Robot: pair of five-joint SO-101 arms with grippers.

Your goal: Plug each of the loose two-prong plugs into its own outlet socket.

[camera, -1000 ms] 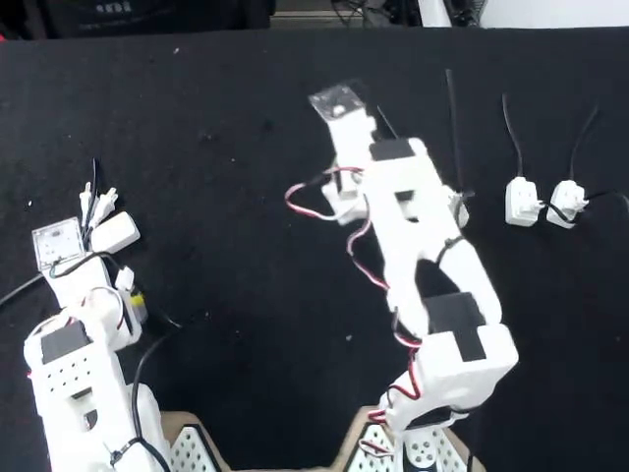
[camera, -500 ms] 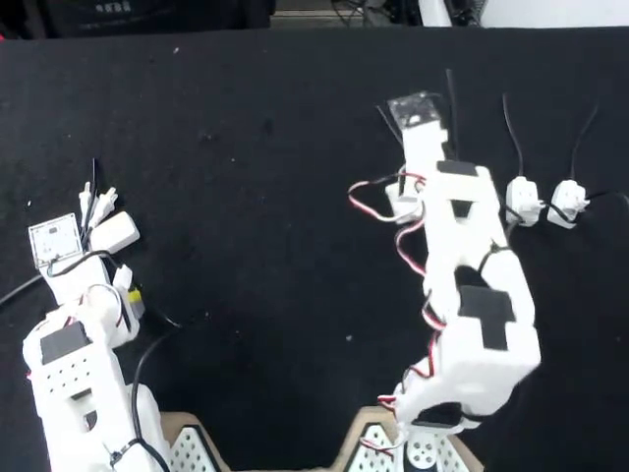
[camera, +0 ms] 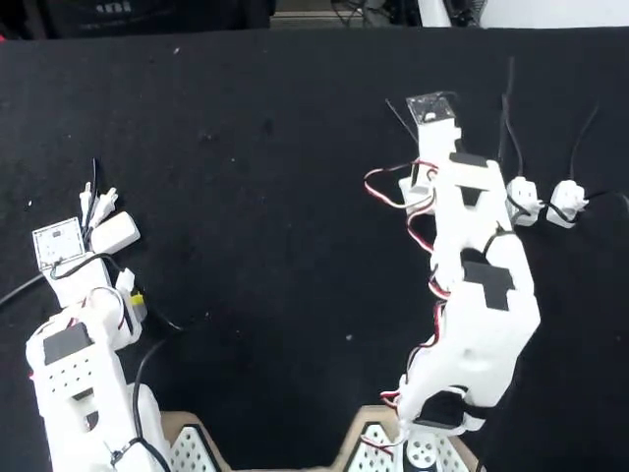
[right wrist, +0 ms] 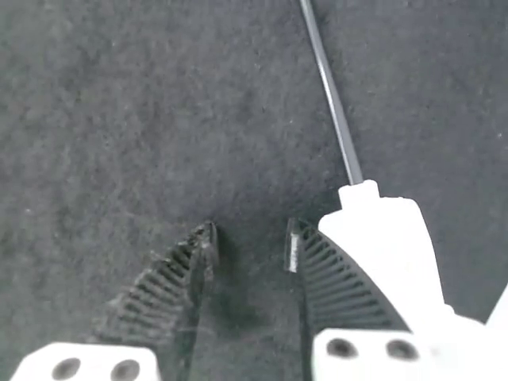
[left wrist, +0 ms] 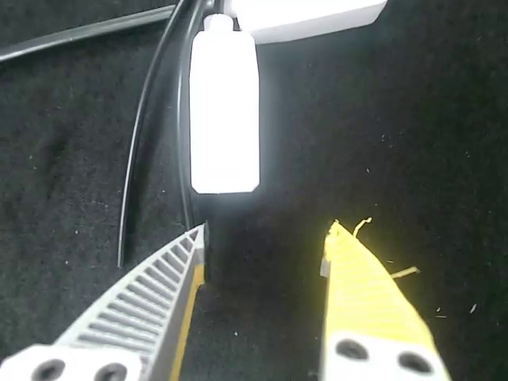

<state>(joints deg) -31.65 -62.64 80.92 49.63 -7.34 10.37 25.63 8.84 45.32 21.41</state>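
A black cloth (camera: 246, 197) covers the whole table, matte and slightly fuzzy, and in the left wrist view it is flecked with pale lint. Beyond its far edge runs a thin strip of room: dark gear and cables (camera: 147, 12) and a pale panel (camera: 550, 12) at one corner. At the near edge a tan board (camera: 175, 421) lies under the arm bases.

The left claw (left wrist: 266, 234) is released, its ridged grey finger and yellow finger spread wide with only cloth between them. Just ahead of the grey fingertip lies a white plug (left wrist: 225, 111), lengthwise away from the claw and outside the gap. A black cable (left wrist: 151, 127) runs along the plug's side, and a white block (left wrist: 305, 14) sits just past its far end (whether the two touch cannot be told).

The right claw (right wrist: 250, 232) is also released and empty, its dark ridged fingers a narrow gap apart over bare cloth. A second white plug (right wrist: 381, 238) lies just beside the outer face of one finger, not between the two, and its black cord (right wrist: 327, 91) leads straight away ahead of the claw.

From above, the right arm (camera: 482, 295) stretches far across the cloth; beside it lie one small corded piece (camera: 521, 202) and another corded piece (camera: 567, 203), close together
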